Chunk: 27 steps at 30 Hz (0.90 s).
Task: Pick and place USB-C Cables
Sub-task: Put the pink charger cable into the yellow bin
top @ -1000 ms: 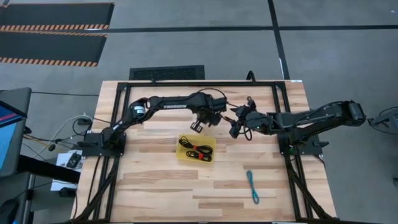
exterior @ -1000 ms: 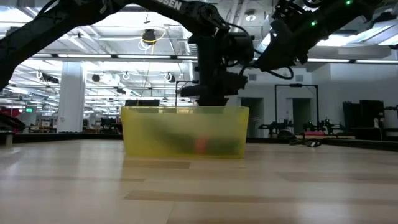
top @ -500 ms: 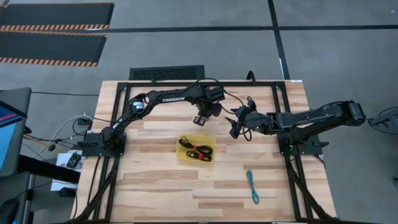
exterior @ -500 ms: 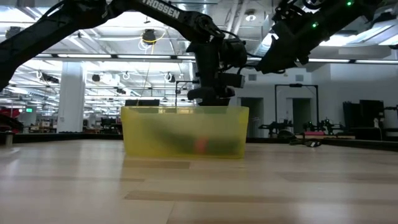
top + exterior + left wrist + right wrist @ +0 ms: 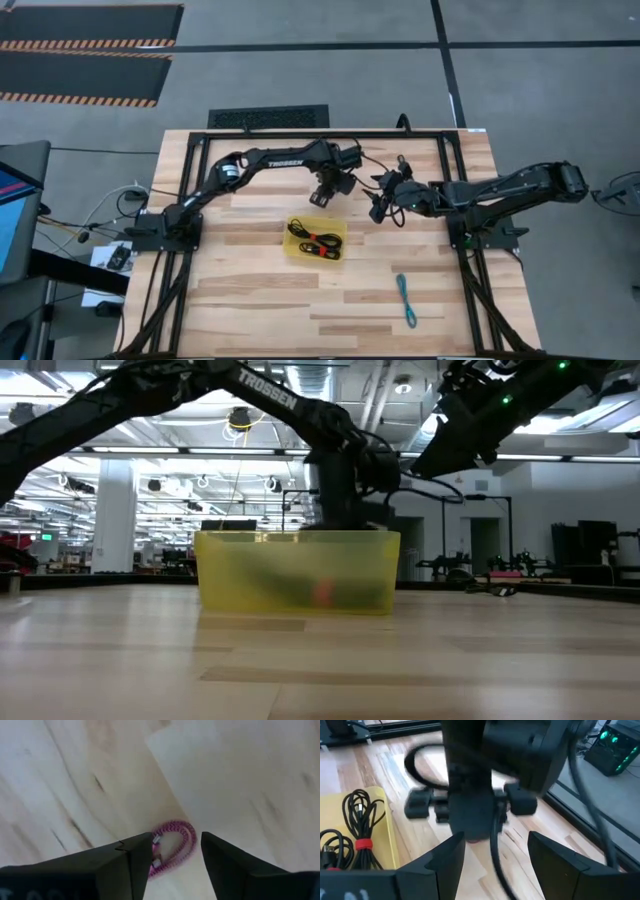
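A maroon USB-C cable point(image 5: 189, 831) lies coiled on the bare wood beyond the far side of the yellow tray point(image 5: 316, 238). My left gripper point(image 5: 176, 840) points down over it, open, one finger on each side of the coil. In the tray lie two black cable bundles with red ties point(image 5: 355, 820). A teal cable point(image 5: 405, 298) lies on the table toward the near right. My right gripper point(image 5: 378, 210) hangs open and holds nothing, just right of the left gripper point(image 5: 322, 196) and level with the tray's far right corner. My left gripper comes at the maroon cable from above with a finger on each side of the coil. One finger point(image 5: 135, 855) overlaps the coil's connector end in the wrist view. Whether either finger touches the cable, I cannot tell.
In the low view the tray point(image 5: 297, 570) hides the left gripper's fingertips. The two arms stand close together above the table's far middle. A black frame point(image 5: 300, 133) runs along the far edge. Bare wood lies to the tray's left and near side.
My left gripper has come down behind the tray. My right arm has kept still.
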{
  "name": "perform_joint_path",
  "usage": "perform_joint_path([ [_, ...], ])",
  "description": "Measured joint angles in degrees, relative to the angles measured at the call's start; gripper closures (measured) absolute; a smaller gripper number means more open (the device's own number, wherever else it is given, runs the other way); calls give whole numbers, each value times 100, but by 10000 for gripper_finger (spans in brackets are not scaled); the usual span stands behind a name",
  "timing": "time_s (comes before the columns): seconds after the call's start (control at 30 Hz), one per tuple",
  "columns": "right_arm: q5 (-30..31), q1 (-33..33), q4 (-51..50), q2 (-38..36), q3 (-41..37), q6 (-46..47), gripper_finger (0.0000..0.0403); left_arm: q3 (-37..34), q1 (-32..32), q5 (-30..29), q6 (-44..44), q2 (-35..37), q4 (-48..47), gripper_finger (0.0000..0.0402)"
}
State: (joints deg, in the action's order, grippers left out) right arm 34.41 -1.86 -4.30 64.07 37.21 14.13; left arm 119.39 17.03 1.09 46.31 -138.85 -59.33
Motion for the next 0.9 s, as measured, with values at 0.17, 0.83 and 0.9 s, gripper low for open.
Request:
perform_joint_path([
  [0.17, 1, 1, -21, 0, -1, -2, 159, 13, -34, -45, 2, -105, 0, 238],
  [0.83, 4, -38, -51, 0, -2, 87, 159, 170, -308, -169, -1430, 139, -757, 363],
  [0.9, 5, -99, -133, 0, -2, 87, 159, 186, -200, -166, -2012, 279, -716, 358],
])
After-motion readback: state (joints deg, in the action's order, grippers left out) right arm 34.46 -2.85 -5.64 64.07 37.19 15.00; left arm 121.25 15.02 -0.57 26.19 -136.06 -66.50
